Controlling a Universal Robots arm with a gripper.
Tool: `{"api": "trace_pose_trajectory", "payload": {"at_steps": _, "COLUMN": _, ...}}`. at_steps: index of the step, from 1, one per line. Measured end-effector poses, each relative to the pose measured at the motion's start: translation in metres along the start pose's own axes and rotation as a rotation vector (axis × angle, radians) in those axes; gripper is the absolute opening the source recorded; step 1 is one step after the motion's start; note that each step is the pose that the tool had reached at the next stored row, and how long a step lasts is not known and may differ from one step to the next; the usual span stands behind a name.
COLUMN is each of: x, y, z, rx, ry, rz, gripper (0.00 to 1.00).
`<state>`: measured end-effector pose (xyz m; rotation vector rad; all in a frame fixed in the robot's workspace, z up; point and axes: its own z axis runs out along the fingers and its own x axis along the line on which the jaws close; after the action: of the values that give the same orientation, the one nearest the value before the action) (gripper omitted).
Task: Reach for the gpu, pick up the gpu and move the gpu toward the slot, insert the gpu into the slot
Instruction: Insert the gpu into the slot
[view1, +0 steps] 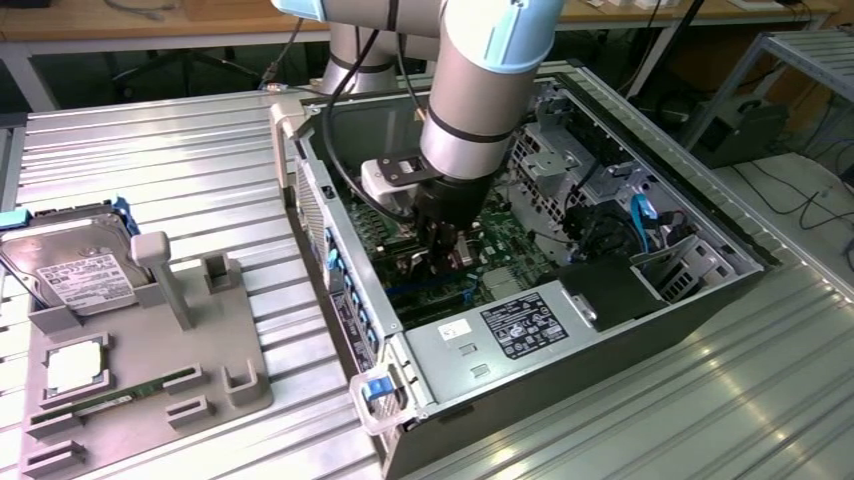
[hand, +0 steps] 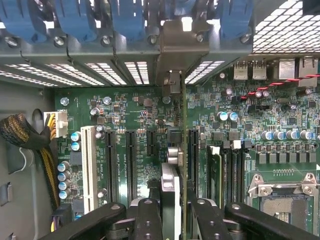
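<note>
Nearest: my claw (hand: 172, 210), fingers (hand: 147, 220) clenched on the gpu (hand: 183, 150), held edge-on. Card's long axis ran straight away from me toward its end bracket (hand: 172, 82) at the case's rear wall. Beneath: motherboard (hand: 130, 107); slot hidden under the card's edge.

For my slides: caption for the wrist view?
Gripper holds the gpu edge-on above the green motherboard, bracket at the case's rear.

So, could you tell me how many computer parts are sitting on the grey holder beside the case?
3: the hard drive at the far end, the processor in the middle, the memory stick nearer the camera. None seems hidden.
</note>
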<state>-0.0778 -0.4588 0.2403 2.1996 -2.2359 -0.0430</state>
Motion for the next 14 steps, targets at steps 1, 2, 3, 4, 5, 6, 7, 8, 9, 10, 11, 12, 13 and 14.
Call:
{"api": "trace_pose_trajectory", "payload": {"at_steps": 1, "x": 0.0, "y": 0.0004, "z": 0.0, "rx": 0.0, "ry": 0.0001, "rz": 0.0, "gripper": 0.28}}
{"api": "trace_pose_trajectory", "payload": {"at_steps": 2, "x": 0.0001, "y": 0.0008, "z": 0.0001, "rx": 0.0, "ry": 0.0001, "rz": 0.0, "gripper": 0.28}}
{"api": "trace_pose_trajectory", "payload": {"at_steps": 3, "x": 0.0001, "y": 0.0012, "z": 0.0001, "rx": -0.0005, "ry": 0.0002, "rz": 0.0, "gripper": 0.28}}
{"api": "trace_pose_trajectory", "payload": {"at_steps": 4, "x": 0.0001, "y": 0.0015, "z": 0.0003, "rx": -0.0003, "ry": 0.0004, "rz": 0.0, "gripper": 0.28}}
{"api": "trace_pose_trajectory", "payload": {"at_steps": 5, "x": 0.0001, "y": 0.0015, "z": 0.0004, "rx": -0.0004, "ry": 0.0004, "rz": 0.0, "gripper": 0.28}}
{"api": "trace_pose_trajectory", "payload": {"at_steps": 6, "x": 0.0002, "y": 0.0016, "z": 0.0004, "rx": -0.0004, "ry": 0.0004, "rz": 0.0, "gripper": 0.28}}
{"api": "trace_pose_trajectory", "payload": {"at_steps": 7, "x": 0.0001, "y": 0.0016, "z": 0.0005, "rx": -0.0003, "ry": 0.0003, "rz": 0.0, "gripper": 0.28}}
{"api": "trace_pose_trajectory", "payload": {"at_steps": 8, "x": 0.0001, "y": 0.0016, "z": 0.0006, "rx": -0.0003, "ry": 0.0003, "rz": 0.0, "gripper": 0.28}}
{"api": "trace_pose_trajectory", "payload": {"at_steps": 9, "x": 0.0001, "y": 0.0016, "z": 0.0005, "rx": -0.0003, "ry": 0.0003, "rz": 0.0, "gripper": 0.28}}
{"api": "trace_pose_trajectory", "payload": {"at_steps": 10, "x": 0.0001, "y": 0.0016, "z": 0.0006, "rx": -0.0003, "ry": 0.0003, "rz": 0.0, "gripper": 0.28}}
{"api": "trace_pose_trajectory", "payload": {"at_steps": 11, "x": 0.0001, "y": 0.0016, "z": 0.0006, "rx": -0.0003, "ry": 0.0002, "rz": 0.0, "gripper": 0.28}}
{"api": "trace_pose_trajectory", "payload": {"at_steps": 12, "x": 0.0001, "y": 0.0016, "z": 0.0006, "rx": -0.0003, "ry": 0.0003, "rz": 0.0, "gripper": 0.28}}
{"api": "trace_pose_trajectory", "payload": {"at_steps": 13, "x": 0.0001, "y": 0.0016, "z": 0.0006, "rx": -0.0003, "ry": 0.0003, "rz": 0.0, "gripper": 0.28}}
{"api": "trace_pose_trajectory", "payload": {"at_steps": 14, "x": 0.0001, "y": 0.0016, "z": 0.0006, "rx": -0.0003, "ry": 0.0002, "rz": 0.0, "gripper": 0.28}}
